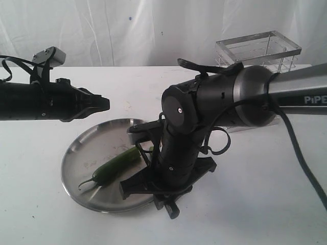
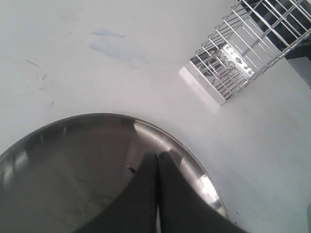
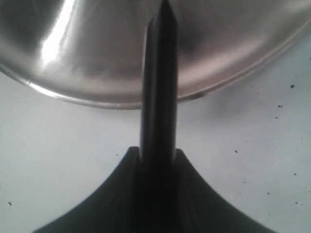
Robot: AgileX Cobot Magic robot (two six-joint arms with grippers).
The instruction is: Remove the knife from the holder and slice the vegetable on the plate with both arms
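Exterior view first: the plate [image 1: 76,153] sits lower left of centre on the white surface [image 1: 255,204], with the green chilli [image 1: 116,166] lying across it, stem end pointing toward the lower left. The right arm [image 1: 214,99] comes in from the right edge and bends down over the plate's right side, so its body hides most of the right gripper [image 1: 134,185] near the rim. The left arm [image 1: 36,102] pokes in from the left edge, and the left gripper [image 1: 104,103] hangs above the plate's upper left part, fingers pressed together. The wire holder [image 1: 258,51] stands in the upper right, behind the right arm.

Left wrist view: the left gripper [image 2: 157,167] is at the bottom centre, both fingers touching, nothing between them. The plate [image 2: 63,145] fills the lower left, and the holder [image 2: 243,53] is in the upper right.

Right wrist view: the right gripper [image 3: 159,160] is clamped on the knife [image 3: 160,82], a dark blade running straight up the middle, its tip over the plate [image 3: 97,58] that fills the top. The white surface [image 3: 58,160] shows below.
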